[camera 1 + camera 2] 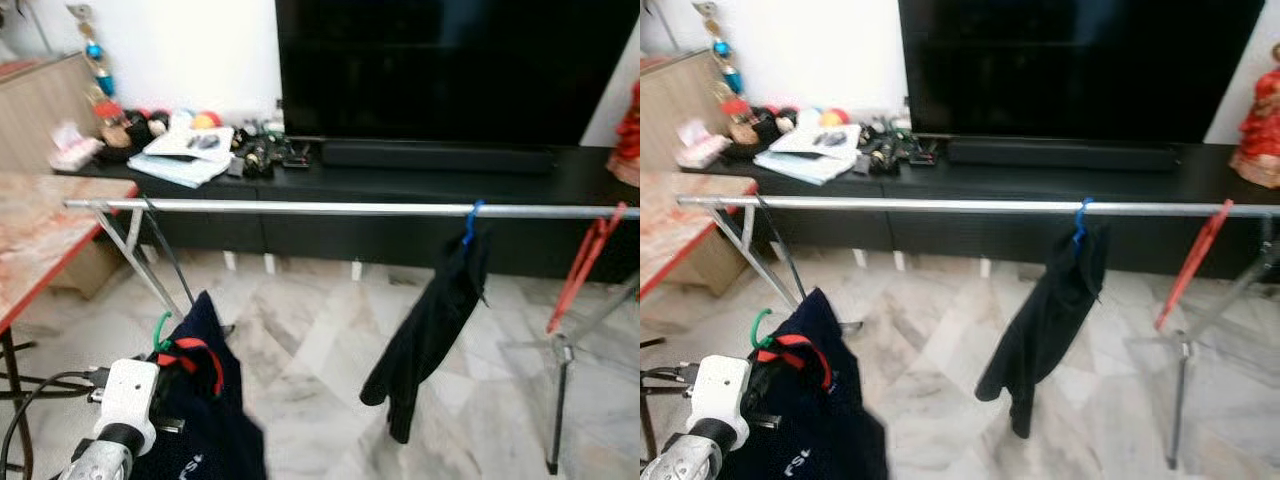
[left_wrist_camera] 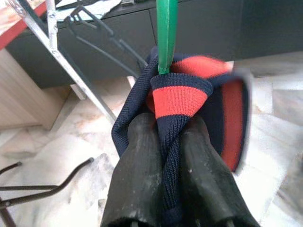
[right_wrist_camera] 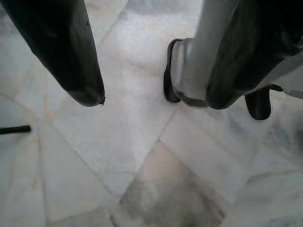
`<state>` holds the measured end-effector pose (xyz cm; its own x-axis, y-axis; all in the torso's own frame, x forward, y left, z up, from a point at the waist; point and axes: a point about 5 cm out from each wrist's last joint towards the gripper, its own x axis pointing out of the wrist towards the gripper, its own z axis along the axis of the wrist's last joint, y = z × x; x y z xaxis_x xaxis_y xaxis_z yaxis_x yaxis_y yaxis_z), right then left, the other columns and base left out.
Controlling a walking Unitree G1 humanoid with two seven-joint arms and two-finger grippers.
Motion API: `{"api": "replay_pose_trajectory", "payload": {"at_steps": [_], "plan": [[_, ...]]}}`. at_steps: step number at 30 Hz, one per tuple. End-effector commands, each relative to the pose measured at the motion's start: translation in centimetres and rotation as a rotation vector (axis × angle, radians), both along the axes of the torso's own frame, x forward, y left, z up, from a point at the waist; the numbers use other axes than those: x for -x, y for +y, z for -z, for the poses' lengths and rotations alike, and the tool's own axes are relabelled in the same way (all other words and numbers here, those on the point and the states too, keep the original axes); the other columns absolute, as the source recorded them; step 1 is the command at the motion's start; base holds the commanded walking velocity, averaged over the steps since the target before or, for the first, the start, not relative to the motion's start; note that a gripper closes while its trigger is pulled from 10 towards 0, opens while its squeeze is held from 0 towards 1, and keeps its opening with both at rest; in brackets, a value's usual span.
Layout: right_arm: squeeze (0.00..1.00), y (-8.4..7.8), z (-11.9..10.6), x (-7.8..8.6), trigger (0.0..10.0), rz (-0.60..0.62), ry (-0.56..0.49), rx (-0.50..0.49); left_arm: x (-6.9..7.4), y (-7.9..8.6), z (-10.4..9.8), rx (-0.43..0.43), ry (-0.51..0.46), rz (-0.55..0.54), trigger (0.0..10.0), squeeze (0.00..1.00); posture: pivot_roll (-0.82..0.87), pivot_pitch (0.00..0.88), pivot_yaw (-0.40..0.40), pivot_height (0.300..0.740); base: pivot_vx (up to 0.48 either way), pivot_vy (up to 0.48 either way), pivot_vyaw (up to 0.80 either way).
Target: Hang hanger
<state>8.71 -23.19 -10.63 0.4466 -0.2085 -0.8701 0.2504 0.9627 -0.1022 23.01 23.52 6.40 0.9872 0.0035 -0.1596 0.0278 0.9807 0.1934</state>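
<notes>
I see no bins or baskets from here; the nearest thing to a holder is the metal rail [image 1: 330,209], which carries a black garment [image 1: 430,330] on a blue hook [image 1: 470,222] and a red hanger [image 1: 582,262] farther to the right.

My left gripper [image 2: 171,151] is clenched on the collar of a navy shirt with red trim [image 1: 200,400], the two fingers [image 2: 137,175] pinching the ribbed cloth between them. The green hanger [image 2: 166,33] rises straight out of the collar just beyond the fingertips; its hook sits below the rail and apart from it.

My right gripper [image 3: 149,101] hangs released, fingers wide apart over the marble floor [image 3: 142,179], touching nothing. Beyond the rail stands a black TV console [image 1: 420,180].
</notes>
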Motion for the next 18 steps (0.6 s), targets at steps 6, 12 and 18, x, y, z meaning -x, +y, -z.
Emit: {"api": "replay_pose_trajectory", "payload": {"at_steps": [6, 12, 18], "plan": [[0.0, -0.04, 0.21, 0.83, 10.0, -0.002, 0.034, -0.004, -0.3, -0.04, -0.76, 0.008, -0.039, -0.002, 10.0, 0.0, 0.1, 0.0, 0.068, 0.74, -0.269, 0.0, 0.0], [0.0, -0.05, 0.21, 0.82, 10.0, -0.003, 0.034, -0.005, -0.31, -0.06, -0.75, 0.01, -0.039, -0.004, 10.0, 0.0, 0.1, 0.0, 0.065, 0.74, -0.271, 0.0, 0.0], [0.0, -0.15, 0.18, 0.76, 10.0, -0.003, 0.035, -0.003, -0.35, -0.13, -0.71, 0.014, -0.04, -0.008, 10.0, 0.0, 0.1, 0.0, 0.062, 0.74, -0.274, 0.0, 0.0]]}}
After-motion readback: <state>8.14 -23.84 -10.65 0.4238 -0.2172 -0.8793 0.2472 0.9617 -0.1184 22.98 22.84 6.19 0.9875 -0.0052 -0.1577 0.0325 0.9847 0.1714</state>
